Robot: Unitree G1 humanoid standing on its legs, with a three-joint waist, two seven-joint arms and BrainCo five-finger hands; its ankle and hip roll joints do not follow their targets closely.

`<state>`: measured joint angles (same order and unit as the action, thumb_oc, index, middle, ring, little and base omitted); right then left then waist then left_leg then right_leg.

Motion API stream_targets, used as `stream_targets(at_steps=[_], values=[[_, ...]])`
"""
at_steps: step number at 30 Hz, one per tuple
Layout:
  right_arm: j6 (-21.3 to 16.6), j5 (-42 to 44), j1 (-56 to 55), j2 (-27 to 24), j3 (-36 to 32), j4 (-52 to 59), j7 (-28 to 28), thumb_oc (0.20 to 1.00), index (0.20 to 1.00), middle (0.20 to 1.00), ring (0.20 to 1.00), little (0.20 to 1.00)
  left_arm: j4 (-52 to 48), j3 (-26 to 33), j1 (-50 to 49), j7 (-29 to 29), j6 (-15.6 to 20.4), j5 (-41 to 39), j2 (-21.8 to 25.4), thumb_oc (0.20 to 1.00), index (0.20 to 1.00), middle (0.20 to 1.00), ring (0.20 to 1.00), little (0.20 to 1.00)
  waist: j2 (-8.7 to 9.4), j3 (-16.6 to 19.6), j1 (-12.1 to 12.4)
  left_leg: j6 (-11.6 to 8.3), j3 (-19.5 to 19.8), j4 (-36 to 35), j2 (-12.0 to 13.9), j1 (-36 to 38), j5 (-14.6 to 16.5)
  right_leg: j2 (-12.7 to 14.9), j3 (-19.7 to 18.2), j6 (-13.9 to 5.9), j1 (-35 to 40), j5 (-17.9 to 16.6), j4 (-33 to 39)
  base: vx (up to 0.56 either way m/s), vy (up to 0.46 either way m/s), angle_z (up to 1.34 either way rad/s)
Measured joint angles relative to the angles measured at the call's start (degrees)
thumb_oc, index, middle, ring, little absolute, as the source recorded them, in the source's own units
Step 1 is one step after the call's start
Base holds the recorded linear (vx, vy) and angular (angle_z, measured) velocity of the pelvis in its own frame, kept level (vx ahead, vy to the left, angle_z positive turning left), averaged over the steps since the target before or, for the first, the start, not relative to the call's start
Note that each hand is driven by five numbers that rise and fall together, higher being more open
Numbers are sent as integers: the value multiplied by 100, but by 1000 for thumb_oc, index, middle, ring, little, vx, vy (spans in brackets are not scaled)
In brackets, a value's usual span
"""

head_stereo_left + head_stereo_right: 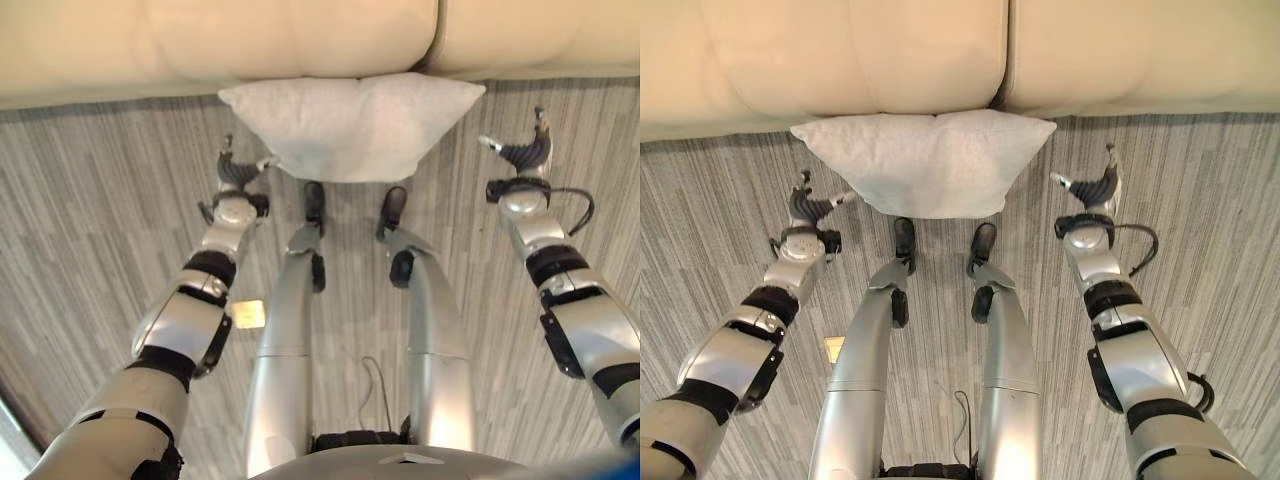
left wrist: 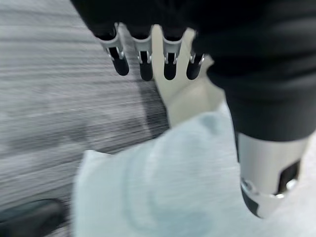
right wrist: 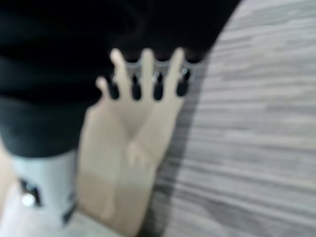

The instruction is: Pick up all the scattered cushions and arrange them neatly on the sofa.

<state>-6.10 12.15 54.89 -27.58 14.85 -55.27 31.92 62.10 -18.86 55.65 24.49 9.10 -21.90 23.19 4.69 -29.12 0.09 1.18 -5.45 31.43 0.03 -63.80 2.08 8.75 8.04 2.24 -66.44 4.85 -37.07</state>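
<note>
A pale grey cushion lies on the floor, its far edge against the front of the beige sofa. My left hand is low beside the cushion's left side, open, with its thumb reaching toward the cushion's edge. In the left wrist view the cushion shows below the straight fingers and behind the thumb. My right hand is open just right of the cushion's right corner, a little apart from it. Its fingers are straight and point toward the sofa's base.
Grey striped carpet covers the floor on both sides. The sofa's two seat cushions meet at a seam above the pale cushion. A small yellowish tag lies on the floor by my left forearm.
</note>
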Motion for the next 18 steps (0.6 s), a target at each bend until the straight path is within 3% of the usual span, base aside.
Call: stream_targets(at_steps=[3, 6, 15, 18], values=[[-183, 189, 362, -307, 33, 360, 114, 1000, 1000, 1000, 1000, 1000, -241, -228, 613, 93, 48, 1, 191, 1000, 1000, 1000, 1000, 1000, -20, 51, -119, 61, -123, 293, -97, -598, 88, 124, -183, -75, -727, 136, -414, 63, 71, 4], [-282, 460, 720, -564, -4, 743, 124, 1000, 1000, 1000, 1000, 1000, -483, -327, 983, 85, 63, -189, 485, 1000, 1000, 1000, 1000, 1000, -45, 43, -171, 104, -249, 914, 6, -1485, 293, 82, -324, -33, -1614, 177, -857, 43, 24, -14], [-442, 568, -235, -576, 38, 1133, -76, 1000, 1000, 1000, 1000, 1000, -913, -354, 779, 91, 59, -220, 539, 1000, 1000, 1000, 1000, 1000, -47, 67, -218, 134, -292, 1008, 8, -1553, 317, 56, -426, -65, -1702, 144, -899, 4, -2, -2], [-449, 565, -358, -427, 264, 1043, -207, 1000, 1000, 1000, 1000, 1000, -947, -376, 755, 95, 59, -211, 479, 1000, 1000, 1000, 1000, 1000, -51, 314, -215, 137, -291, 1002, 16, -1777, 306, 39, -432, -104, -1915, 117, -864, -20, -6, -3]])
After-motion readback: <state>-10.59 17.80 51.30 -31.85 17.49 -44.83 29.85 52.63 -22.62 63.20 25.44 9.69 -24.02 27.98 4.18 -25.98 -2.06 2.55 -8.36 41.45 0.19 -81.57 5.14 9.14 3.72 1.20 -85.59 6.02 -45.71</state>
